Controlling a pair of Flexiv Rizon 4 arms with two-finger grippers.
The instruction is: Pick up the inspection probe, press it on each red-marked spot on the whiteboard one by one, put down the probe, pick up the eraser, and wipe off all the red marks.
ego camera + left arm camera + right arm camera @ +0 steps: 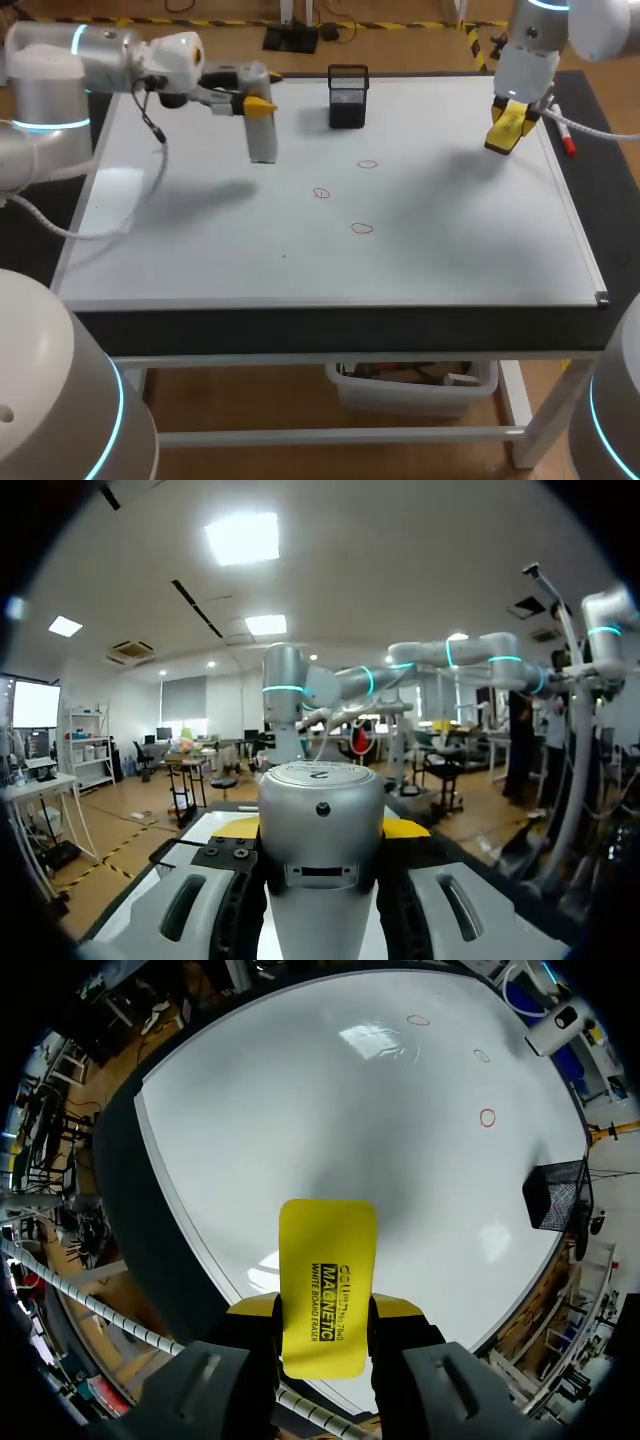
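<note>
White arms [55, 62], cyan rings [48, 126], possibly screws [215, 852]

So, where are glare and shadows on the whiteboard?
Head view: pale glare near the left edge of the whiteboard, soft shadows near the probe and eraser. Right wrist view: ceiling lights reflect on the board; the eraser's shadow lies ahead of it.

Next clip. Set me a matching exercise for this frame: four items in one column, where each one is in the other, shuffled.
Items:
1. probe
2. eraser
3. mesh cup
4. red circles

Places:
A. held in the right hand
B. drawn on the whiteboard, near its middle
C. held in the left hand
D. standing on the board near its far edge

Pairs: 1-C, 2-A, 3-D, 4-B
</note>
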